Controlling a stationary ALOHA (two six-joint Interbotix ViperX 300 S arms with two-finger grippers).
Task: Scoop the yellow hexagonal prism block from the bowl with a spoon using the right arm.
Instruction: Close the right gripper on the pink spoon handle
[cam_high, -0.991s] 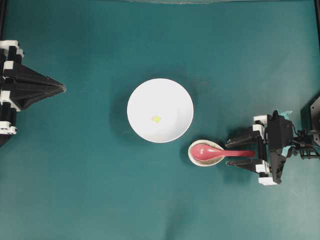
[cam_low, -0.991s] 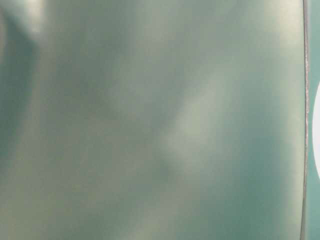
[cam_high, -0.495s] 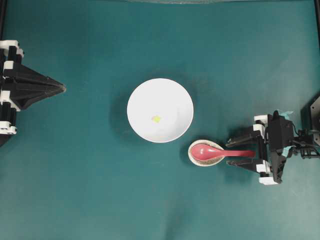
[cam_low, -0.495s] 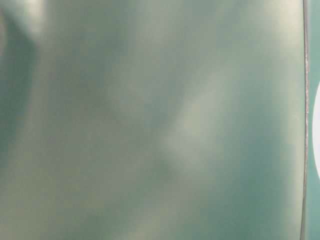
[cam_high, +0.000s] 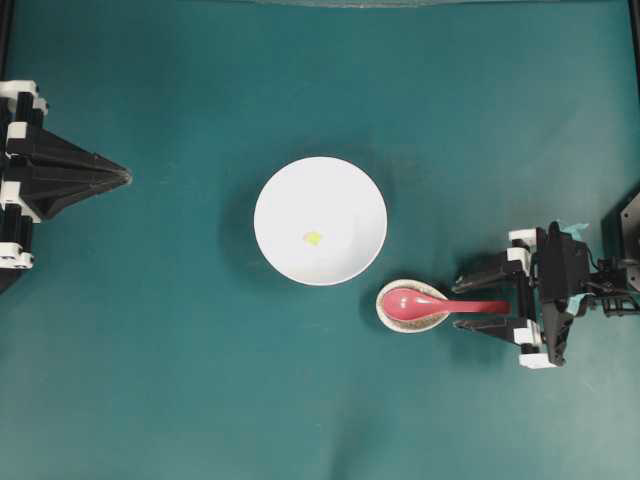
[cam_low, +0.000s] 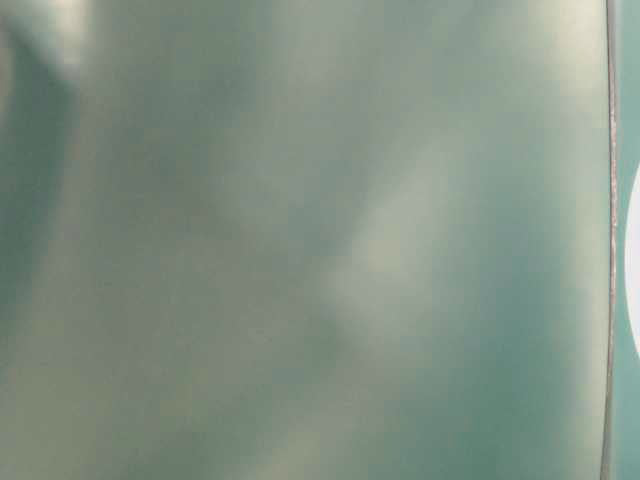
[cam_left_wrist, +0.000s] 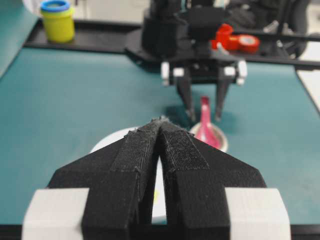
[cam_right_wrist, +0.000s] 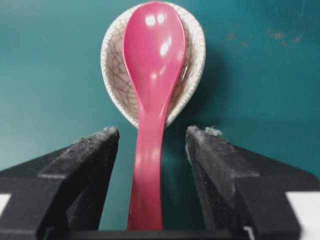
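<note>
The white bowl (cam_high: 320, 220) sits mid-table with the tiny yellow hexagonal prism block (cam_high: 313, 238) inside it. To its lower right the pink-red spoon (cam_high: 440, 303) rests with its scoop in a small speckled dish (cam_high: 410, 305) and its handle pointing right. My right gripper (cam_high: 458, 305) is open, one finger on each side of the handle with a gap on both sides. The right wrist view shows the spoon (cam_right_wrist: 154, 50) running between the open jaws of that gripper (cam_right_wrist: 152, 132), touching neither. My left gripper (cam_high: 125, 177) is shut and empty at the far left, pointing at the bowl (cam_left_wrist: 112, 145).
The small speckled dish (cam_right_wrist: 115, 75) lies close to the bowl's rim. A yellow jar with a blue lid (cam_left_wrist: 57, 20) and red tape rolls (cam_left_wrist: 235, 40) stand beyond the table's far edge behind the right arm. The table-level view is a blurred teal surface.
The right gripper has shifted only very slightly and its jaws stay wide around the spoon handle. Nothing else has moved.
</note>
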